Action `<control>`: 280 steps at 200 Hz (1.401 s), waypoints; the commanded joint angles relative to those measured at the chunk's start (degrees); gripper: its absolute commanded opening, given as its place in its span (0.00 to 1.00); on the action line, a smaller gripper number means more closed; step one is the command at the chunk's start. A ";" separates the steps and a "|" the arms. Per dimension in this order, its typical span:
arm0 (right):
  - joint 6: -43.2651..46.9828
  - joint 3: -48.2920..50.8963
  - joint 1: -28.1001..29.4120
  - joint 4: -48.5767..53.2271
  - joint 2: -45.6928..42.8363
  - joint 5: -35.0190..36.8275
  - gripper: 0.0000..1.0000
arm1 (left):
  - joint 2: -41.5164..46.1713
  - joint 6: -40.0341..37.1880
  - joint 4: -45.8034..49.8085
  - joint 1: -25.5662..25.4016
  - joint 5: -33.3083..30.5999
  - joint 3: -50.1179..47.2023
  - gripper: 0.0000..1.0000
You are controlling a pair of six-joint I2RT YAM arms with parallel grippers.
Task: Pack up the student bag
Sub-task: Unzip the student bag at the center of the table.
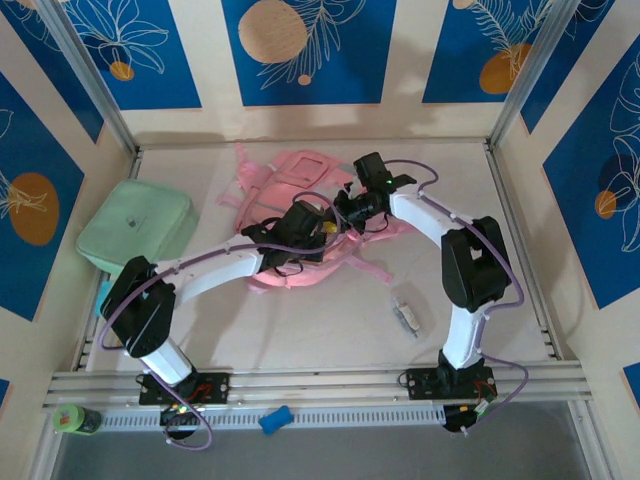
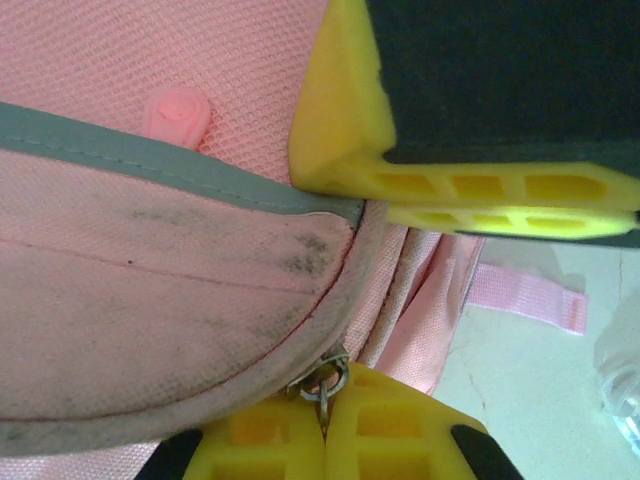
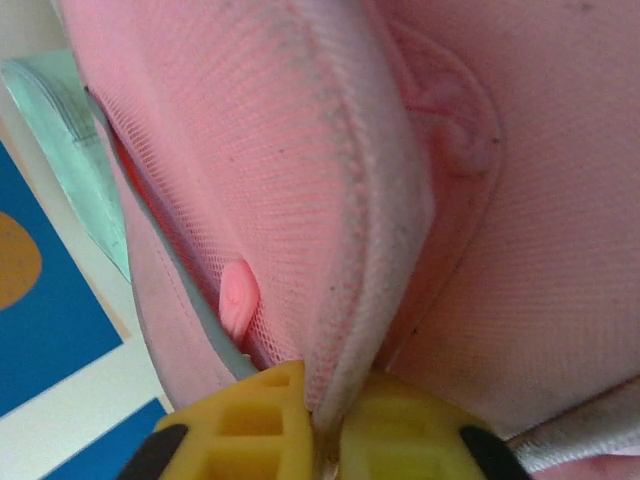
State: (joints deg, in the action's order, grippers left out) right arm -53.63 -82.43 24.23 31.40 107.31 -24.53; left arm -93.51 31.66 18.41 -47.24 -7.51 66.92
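Observation:
The student bag (image 1: 290, 170), a pink fabric backpack, lies at the back middle of the table with both arms reaching onto it. My left gripper (image 2: 325, 405) is shut on the metal zip pull (image 2: 327, 383) at the edge of a soiled pink flap (image 2: 150, 290). My right gripper (image 3: 335, 415) is shut on a thick padded rim of the bag (image 3: 360, 230), beside pink mesh (image 3: 220, 170). From above, the left gripper (image 1: 322, 229) and right gripper (image 1: 345, 212) sit close together on the bag's near side. The right gripper's yellow fingers (image 2: 480, 190) show in the left wrist view.
A mint green square soft case (image 1: 135, 228) lies left of the bag by the left wall. A small clear packet (image 1: 405, 314) rests on the table near the right arm. A blue item (image 1: 275, 420) and a green roll (image 1: 70, 420) sit on the front rail.

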 commanded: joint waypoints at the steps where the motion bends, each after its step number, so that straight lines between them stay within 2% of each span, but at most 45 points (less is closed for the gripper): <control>1: 5.66 -2.81 -1.44 3.46 0.15 2.22 0.00 | 2.91 -4.12 1.34 0.66 0.74 0.13 0.00; 59: 17.56 -4.02 -10.98 11.49 0.29 0.06 0.00 | 10.11 -10.18 5.75 8.18 2.05 -7.14 0.00; 99: 21.34 -11.49 -14.93 16.22 3.84 1.73 0.00 | 11.51 -10.96 5.53 12.33 2.13 -10.49 0.00; 116: 22.18 -15.14 -15.43 17.11 6.28 0.77 0.00 | 11.62 -10.76 3.31 11.07 5.38 -10.85 0.00; 131: 23.64 -18.35 -15.18 17.63 8.82 -0.67 0.00 | 12.76 -11.03 -1.34 7.01 7.14 -11.90 0.00; 156: 25.58 -25.77 -15.42 21.36 13.18 0.72 0.00 | 10.55 -11.61 -2.47 0.78 7.02 -9.28 0.00; 174: 26.64 -29.23 -15.79 23.13 15.04 1.55 0.00 | 8.38 -12.85 -0.42 0.16 6.06 -8.00 0.00; 185: 27.39 -30.67 -16.07 24.50 15.95 3.15 0.00 | 8.26 -14.64 0.92 0.36 3.05 -8.22 0.00; 196: 27.77 -31.28 -16.62 25.10 16.50 3.66 0.00 | 8.28 -15.71 2.44 1.51 -1.00 -8.69 0.00; 206: 27.96 -31.17 -17.11 24.95 16.76 3.30 0.00 | 8.48 -16.39 3.37 3.75 -1.94 -9.15 0.00; 245: 29.43 -30.67 -17.46 25.32 17.53 4.09 0.00 | 10.54 -15.64 -0.44 14.18 1.97 -13.77 0.00; 280: 30.61 -30.15 -16.03 24.48 17.06 3.55 0.00 | 9.37 -16.11 -2.20 15.02 3.10 -13.28 0.00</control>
State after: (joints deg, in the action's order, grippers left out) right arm -24.36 -110.91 9.47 59.31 124.01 -25.23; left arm -84.84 16.08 12.91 -33.17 -4.27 54.37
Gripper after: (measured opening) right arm 0.056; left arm 0.050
